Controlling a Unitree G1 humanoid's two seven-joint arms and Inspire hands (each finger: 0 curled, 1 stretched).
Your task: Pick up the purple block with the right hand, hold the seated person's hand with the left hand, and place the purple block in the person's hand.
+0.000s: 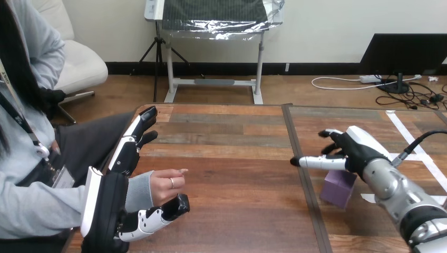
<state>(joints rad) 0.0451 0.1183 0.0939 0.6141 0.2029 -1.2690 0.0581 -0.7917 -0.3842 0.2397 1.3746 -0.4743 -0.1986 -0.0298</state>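
Low beside the purple block, right hand was spread open; well left of it, left hand was straight-fingered, thumb near the person's hand.

Left robot hand over person's wrist; right robot hand beside purple block.

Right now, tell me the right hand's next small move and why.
Probably lift the right hand away from the purple block: its fingers are opening low beside the block on the table, and the person's hand lies against the left hand.
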